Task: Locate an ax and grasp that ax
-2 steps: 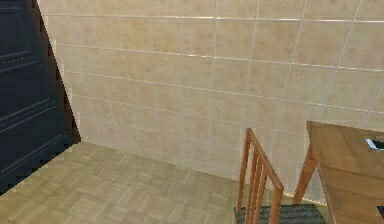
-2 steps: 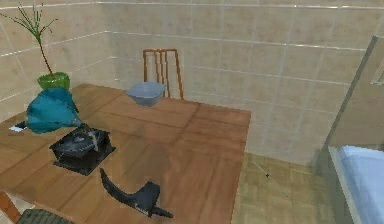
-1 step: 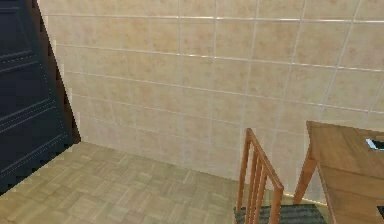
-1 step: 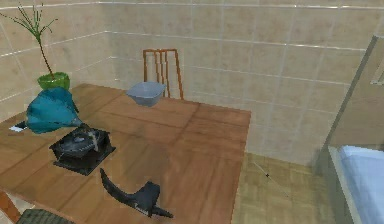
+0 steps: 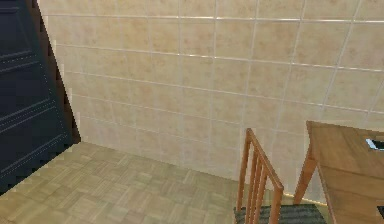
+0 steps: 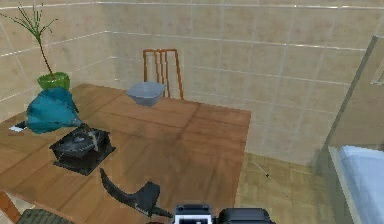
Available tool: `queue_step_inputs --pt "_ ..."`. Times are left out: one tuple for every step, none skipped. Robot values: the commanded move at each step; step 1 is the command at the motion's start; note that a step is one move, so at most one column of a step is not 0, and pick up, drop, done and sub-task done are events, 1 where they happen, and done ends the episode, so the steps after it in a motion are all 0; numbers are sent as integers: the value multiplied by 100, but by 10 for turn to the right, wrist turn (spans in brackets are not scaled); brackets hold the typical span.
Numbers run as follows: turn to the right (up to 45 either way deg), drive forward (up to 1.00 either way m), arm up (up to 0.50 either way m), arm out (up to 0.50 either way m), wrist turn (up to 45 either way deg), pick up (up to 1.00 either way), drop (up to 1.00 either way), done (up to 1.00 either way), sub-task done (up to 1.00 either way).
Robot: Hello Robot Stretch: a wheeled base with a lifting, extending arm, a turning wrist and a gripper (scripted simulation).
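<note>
My gripper (image 6: 104, 176) reaches in low over a wooden table (image 6: 190, 150) in the arm side view, its dark body right of the white marker squares (image 6: 192, 212) at the bottom edge. The ax's thin end is right by the corner of a flat black square thing (image 6: 82, 148) lying on the tabletop, and I cannot tell whether my gripper holds anything. Farther up the table are a teal bundle (image 6: 50, 108), a grey bowl (image 6: 146, 92) and a plant in a green pot (image 6: 54, 80).
A wooden chair (image 6: 163, 68) stands beyond the table against the tiled wall. A pale blue-white fixture (image 6: 360, 180) sits at the lower right. In the forward view, a dark door (image 5: 28, 90) is at the left, with a chair back (image 5: 256, 182) and table edge (image 5: 345, 165) at the right.
</note>
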Motion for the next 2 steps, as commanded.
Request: queue_step_inputs --pt "0 0 0 12 0 0 0 0 0" --pt "0 0 0 0 450 0 0 0 0"
